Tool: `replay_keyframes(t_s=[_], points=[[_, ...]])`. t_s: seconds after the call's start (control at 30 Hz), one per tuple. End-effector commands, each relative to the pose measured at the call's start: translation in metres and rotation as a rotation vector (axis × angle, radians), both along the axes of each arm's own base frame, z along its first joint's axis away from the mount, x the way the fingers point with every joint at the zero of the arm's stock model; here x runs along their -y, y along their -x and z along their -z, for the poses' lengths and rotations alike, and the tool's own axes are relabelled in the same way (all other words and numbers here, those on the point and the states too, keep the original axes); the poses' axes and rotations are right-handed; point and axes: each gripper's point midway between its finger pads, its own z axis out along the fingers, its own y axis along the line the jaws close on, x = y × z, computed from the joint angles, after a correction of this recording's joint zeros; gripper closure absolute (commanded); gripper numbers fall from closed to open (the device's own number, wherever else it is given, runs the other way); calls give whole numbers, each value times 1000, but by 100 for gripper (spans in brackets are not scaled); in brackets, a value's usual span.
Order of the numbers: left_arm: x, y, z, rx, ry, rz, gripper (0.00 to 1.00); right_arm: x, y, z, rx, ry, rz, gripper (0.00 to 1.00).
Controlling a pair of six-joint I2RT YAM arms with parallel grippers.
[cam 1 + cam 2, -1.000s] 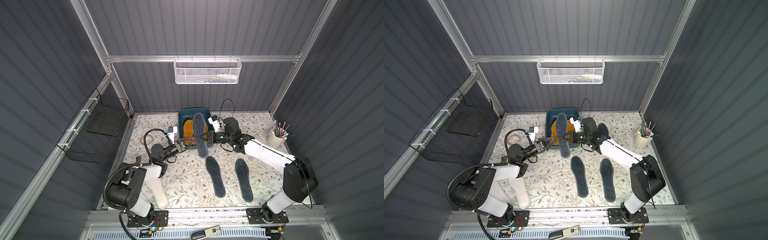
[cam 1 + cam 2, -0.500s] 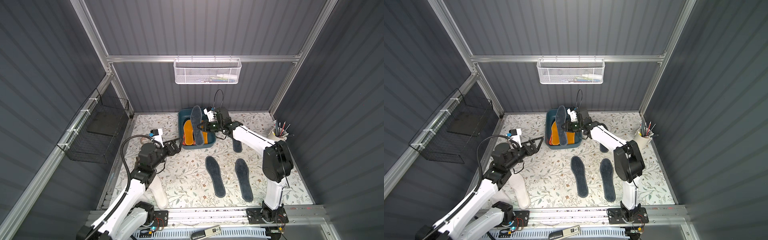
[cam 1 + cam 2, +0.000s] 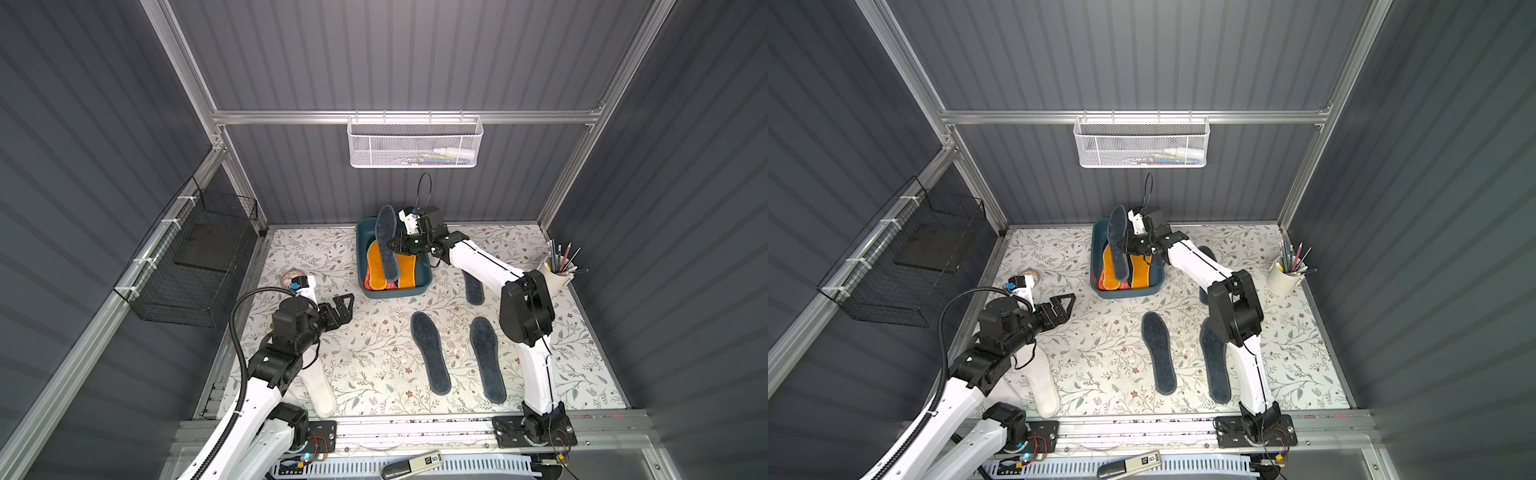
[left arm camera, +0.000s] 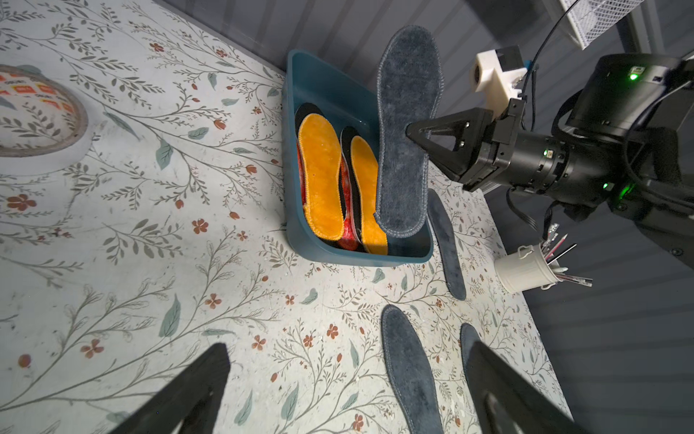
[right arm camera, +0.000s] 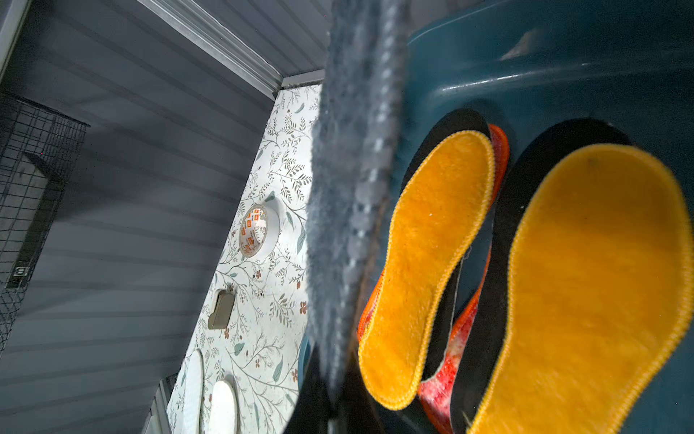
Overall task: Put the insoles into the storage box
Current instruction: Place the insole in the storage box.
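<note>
Insole (image 5: 349, 188) blurred, white insoles (image 5: 222, 407) cut off

Fuzzy grey insole (image 4: 405, 142), glossy teal plastic storage box (image 4: 330, 255), white mesh basket (image 3: 413, 143)

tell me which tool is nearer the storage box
Right. The right tool is above the storage box, shut on a grey insole; the left tool hovers open over the table.

The box (image 3: 392, 292) stands at the desk's (image 3: 365, 365) back, insoles (image 3: 376, 268) in it; a pair (image 3: 430, 357) lies before it, tape (image 3: 288, 275) left, cup (image 3: 555, 277) right.
</note>
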Motion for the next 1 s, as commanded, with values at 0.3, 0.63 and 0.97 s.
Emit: replay_keyframes(t_s=[0.3,0.63,0.97], points=[[-9,7,3,-16,-27,-27,0,-28,-27,31,-3,49,-13,100],[-11,9,3,-15,-24,-37,0,-38,-34,69,-52,63,-15,100],[-9,7,1,-12,-24,-31,0,-41,-36,94,-89,80,-28,100]])
